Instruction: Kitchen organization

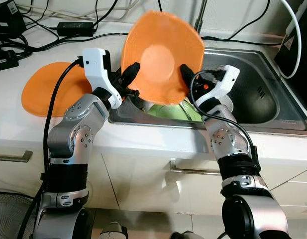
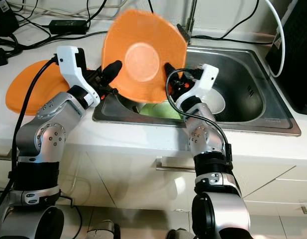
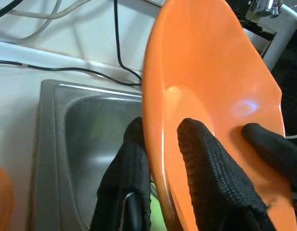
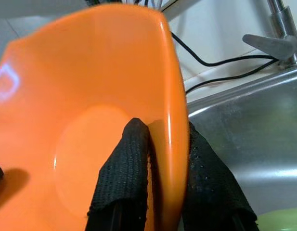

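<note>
Both grippers held one orange plate (image 1: 162, 57) upright over the near left part of the steel sink (image 1: 265, 102), its hollow face turned toward the robot and its back toward the wall; the left gripper (image 1: 131, 72) was clamped on the plate's left edge and the right gripper (image 1: 185, 74) on its lower right edge; the plate stood roughly on edge, its rounded-square outline slightly tilted, with no clear long axis. The head views showed a second orange plate (image 1: 46, 92) lying flat on the white counter (image 1: 158, 142) to the left of the sink, a green dish (image 1: 170, 110) in the basin just under the held plate, a white bowl (image 2: 216, 103) beside it in the sink, and black cables (image 1: 58, 42) running along the back of the counter. The left wrist view showed one black finger (image 3: 126, 187) behind the rim and one (image 3: 211, 178) on the hollow face, closed tight on the plate; the right wrist view showed the same pinch, one finger (image 4: 124, 168) on the face and one (image 4: 206, 178) behind, and the tap (image 4: 278, 33) at the back of the sink. No readable writing or brand could be made out on the plate or anywhere else.
</note>
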Available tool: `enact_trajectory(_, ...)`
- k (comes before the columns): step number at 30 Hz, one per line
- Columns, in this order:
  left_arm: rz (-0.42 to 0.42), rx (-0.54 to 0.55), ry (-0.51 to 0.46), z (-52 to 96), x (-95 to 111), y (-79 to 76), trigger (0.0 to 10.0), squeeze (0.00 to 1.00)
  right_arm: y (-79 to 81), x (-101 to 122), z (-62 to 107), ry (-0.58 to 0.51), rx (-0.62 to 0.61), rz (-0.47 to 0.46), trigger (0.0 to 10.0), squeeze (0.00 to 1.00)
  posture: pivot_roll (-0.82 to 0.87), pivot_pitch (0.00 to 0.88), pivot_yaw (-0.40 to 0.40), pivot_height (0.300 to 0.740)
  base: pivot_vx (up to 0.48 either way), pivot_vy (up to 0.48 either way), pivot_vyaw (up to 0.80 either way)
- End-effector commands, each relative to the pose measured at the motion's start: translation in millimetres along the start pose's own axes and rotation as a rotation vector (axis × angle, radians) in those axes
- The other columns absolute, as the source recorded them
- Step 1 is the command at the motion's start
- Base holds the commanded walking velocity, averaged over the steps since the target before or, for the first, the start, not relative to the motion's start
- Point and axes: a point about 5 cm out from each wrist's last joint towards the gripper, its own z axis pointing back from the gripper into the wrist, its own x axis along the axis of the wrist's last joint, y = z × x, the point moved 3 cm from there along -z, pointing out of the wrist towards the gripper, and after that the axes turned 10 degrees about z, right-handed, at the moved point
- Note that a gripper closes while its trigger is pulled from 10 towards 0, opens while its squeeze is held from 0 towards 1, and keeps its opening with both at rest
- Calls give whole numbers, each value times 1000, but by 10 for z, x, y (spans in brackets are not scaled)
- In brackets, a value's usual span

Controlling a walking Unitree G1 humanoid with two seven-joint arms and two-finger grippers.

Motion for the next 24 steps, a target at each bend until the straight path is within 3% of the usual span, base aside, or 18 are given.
enact_trajectory(1,0,-1,-10,-8,5,-17,10000,1000,60,169,-80,-53,15,-26,0,0,64,67,-20,718,0,0,0)
enact_trajectory(12,-19,20,0,-13,-8,-1,10000,1000,-1,234,-98,-76,-29,-90,0,0,64,64,-19,718,0,0,0)
enact_trajectory(13,-21,27,2,-13,-13,5,10000,0,-17,237,-98,-77,-40,-92,0,0,65,60,-19,718,0,0,0)
enact_trajectory(24,-22,17,13,1,-38,-27,10000,0,-341,443,-112,-133,-249,-64,0,0,62,60,-19,718,0,0,0)
